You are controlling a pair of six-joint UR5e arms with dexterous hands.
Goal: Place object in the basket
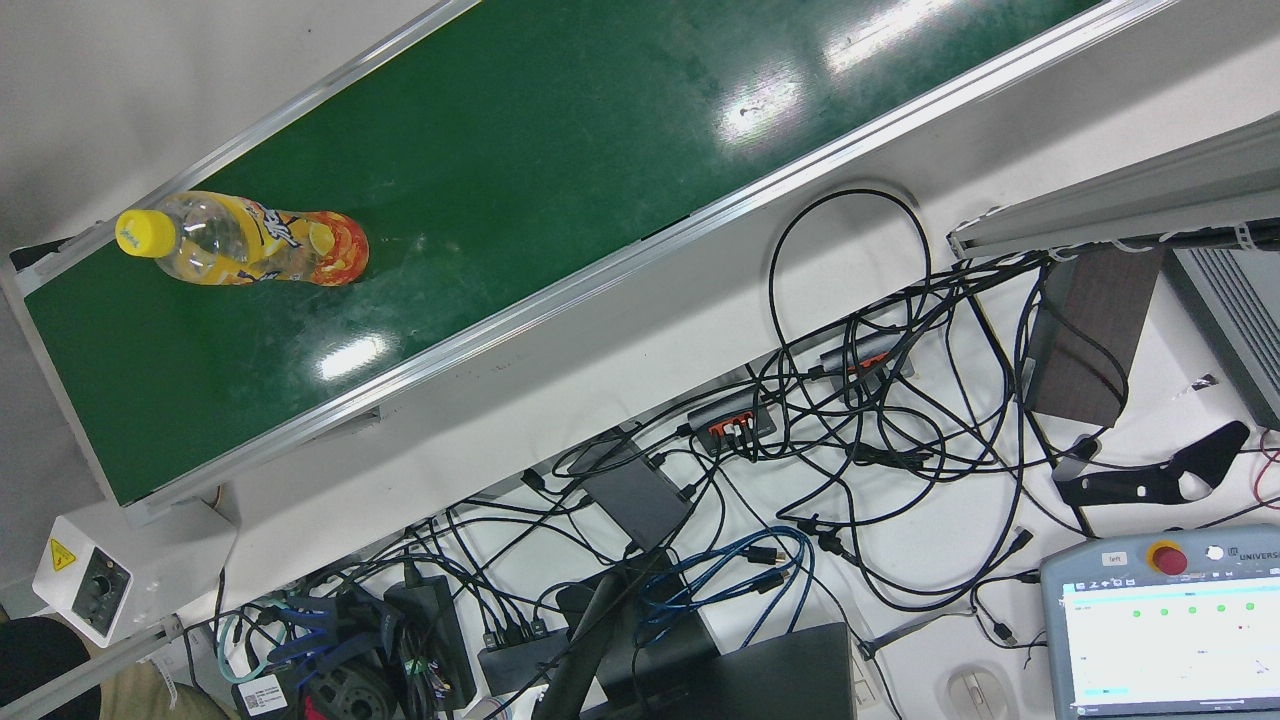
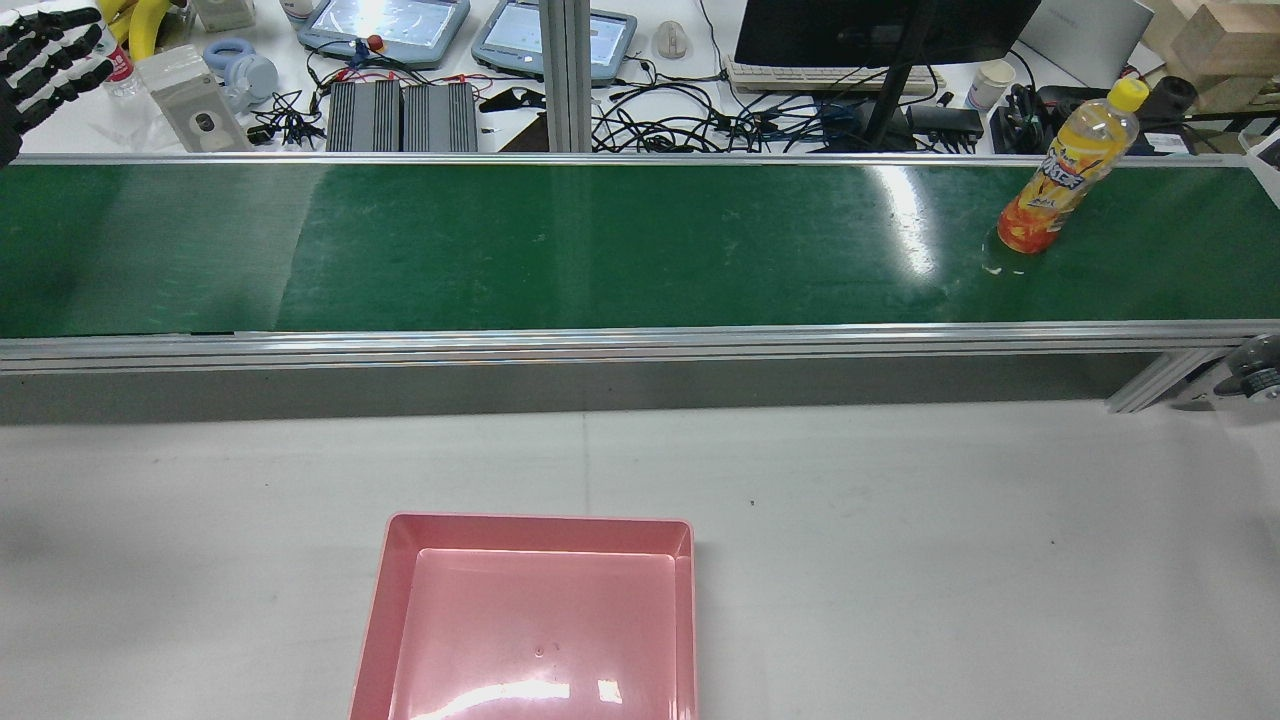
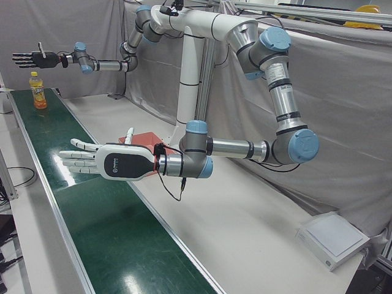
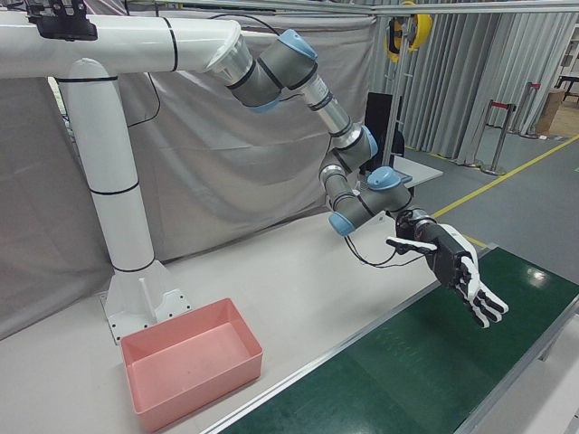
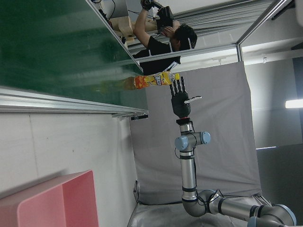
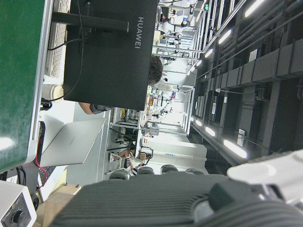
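We find the bottle [image 2: 1065,180], orange drink with a yellow cap, standing upright on the green conveyor belt [image 2: 600,250]. In the rear view it is close to the belt's right end and toward its far edge. Nothing touches it.

The right hand [image 3: 30,59] is the closer of the two. In the left-front view it hangs in the air above that end of the belt, higher than the bottle's cap and clear of it. Its fingers are stretched out and apart, and it holds nothing. We cannot tell from these views how far it stands from the bottle in depth.

The left hand [image 3: 104,162] hovers over the belt toward the opposite, left end, well apart from the bottle. It is held on edge, thumb up, with its fingers spread and is likewise empty.

The pink basket [image 2: 540,521] sits on the white table [image 2: 950,550] on the near side of the belt, left of centre in the rear view. We see nothing inside it. It is well apart from the bottle, with the belt's near rail between them.

We judge the task to be at its very start: no grasp is made, no lift, no carry. What is left is the whole job: bring a hand to the bottle, most likely the right, close around its body, lift it off the belt, carry it across the rail to the basket and let go there.
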